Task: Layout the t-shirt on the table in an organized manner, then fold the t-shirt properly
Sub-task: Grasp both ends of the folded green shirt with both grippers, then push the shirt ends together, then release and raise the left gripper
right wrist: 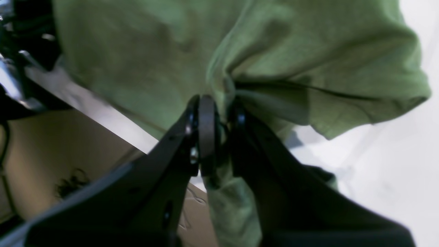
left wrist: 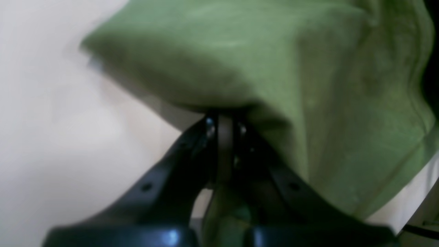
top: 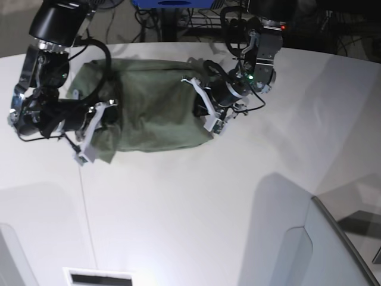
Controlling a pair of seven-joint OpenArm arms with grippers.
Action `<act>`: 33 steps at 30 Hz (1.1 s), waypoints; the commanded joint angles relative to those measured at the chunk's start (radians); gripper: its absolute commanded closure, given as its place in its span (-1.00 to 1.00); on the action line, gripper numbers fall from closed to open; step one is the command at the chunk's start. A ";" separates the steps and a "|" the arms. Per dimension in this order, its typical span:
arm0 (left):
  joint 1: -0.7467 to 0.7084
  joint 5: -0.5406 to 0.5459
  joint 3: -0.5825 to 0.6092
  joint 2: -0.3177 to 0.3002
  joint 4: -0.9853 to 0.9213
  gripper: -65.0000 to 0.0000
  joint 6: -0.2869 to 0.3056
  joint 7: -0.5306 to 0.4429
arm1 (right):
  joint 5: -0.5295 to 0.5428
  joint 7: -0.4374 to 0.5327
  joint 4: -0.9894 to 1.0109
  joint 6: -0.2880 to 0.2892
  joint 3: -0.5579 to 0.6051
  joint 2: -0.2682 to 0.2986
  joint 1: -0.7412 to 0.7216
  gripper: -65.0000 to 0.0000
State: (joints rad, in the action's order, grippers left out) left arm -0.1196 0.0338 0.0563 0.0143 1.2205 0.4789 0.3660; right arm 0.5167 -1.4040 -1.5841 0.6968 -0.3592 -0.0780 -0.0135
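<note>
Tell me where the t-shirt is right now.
In the base view the t-shirt lies across the far part of the table, stretched between the two arms, with the right gripper clamped on one end and the left gripper on the other.

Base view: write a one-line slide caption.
Both end effectors, left and right, grip opposite ends of the green t-shirt on the white table.

t-shirt (left wrist: 260, 68) blurred, collar hidden

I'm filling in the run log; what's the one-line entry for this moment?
stage: folding | t-shirt: stretched between grippers | left gripper: shut on t-shirt | right gripper: shut on t-shirt
</note>
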 commanded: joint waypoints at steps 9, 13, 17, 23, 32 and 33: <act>0.007 -0.022 0.057 0.003 0.000 1.00 0.010 0.055 | 0.016 0.008 -0.166 0.001 0.004 -0.013 -0.015 0.97; 0.014 -0.022 0.053 -0.001 0.003 1.00 0.010 0.055 | 0.018 0.008 -0.167 0.001 0.027 -0.032 -0.015 0.97; 0.031 -0.022 0.053 -0.006 0.003 1.00 0.010 0.057 | 0.018 0.008 -0.172 0.001 0.114 -0.035 -0.015 0.97; 0.033 -0.022 0.053 -0.041 0.037 1.00 -0.055 0.057 | 0.018 0.008 -0.170 0.001 0.170 -0.042 -0.012 0.97; 0.050 -0.022 0.055 -0.041 0.035 1.00 -0.055 0.057 | 0.196 0.008 -0.011 0.001 0.171 -0.042 -0.039 0.97; 0.050 -0.022 0.055 -0.041 0.038 1.00 -0.055 0.057 | 0.219 0.008 0.006 -0.007 0.173 -0.042 -0.039 0.97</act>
State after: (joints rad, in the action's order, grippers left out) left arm -0.0776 0.0189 0.1120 -0.0280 1.2457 0.4332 0.4145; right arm 0.7124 -1.4075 -1.5650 0.6899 -0.1898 -0.1184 -0.0360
